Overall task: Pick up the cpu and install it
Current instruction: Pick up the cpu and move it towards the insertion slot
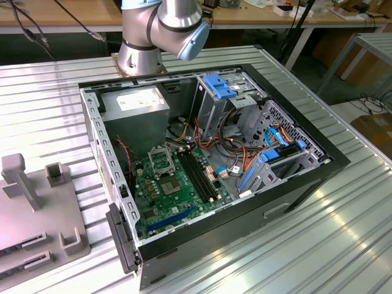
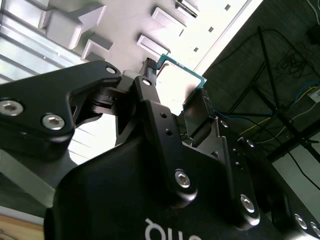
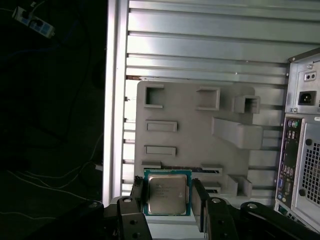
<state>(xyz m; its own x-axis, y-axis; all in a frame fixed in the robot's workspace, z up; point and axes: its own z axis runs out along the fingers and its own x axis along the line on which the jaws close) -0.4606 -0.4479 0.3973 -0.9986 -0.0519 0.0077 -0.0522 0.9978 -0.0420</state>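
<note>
The gripper (image 3: 168, 191) is closed on the cpu (image 3: 167, 195); in the first wrist view its two black fingers (image 3: 138, 192) press flat against opposite green edges of the chip, which sits squarely between the fingertips with its pale metal face turned toward the wrist; in the second wrist view the cpu (image 2: 177, 82) is likewise pinched at the tips of the gripper (image 2: 174, 89), one green corner jutting past them; directly beyond the fingertips lies the grey fixture plate (image 3: 195, 135) with its raised blocks and slots, on the ribbed metal table (image 3: 200, 45); whether the chip touches the plate cannot be told; off to one side of the gripper stands the open computer case (image 3: 300, 150)
</note>
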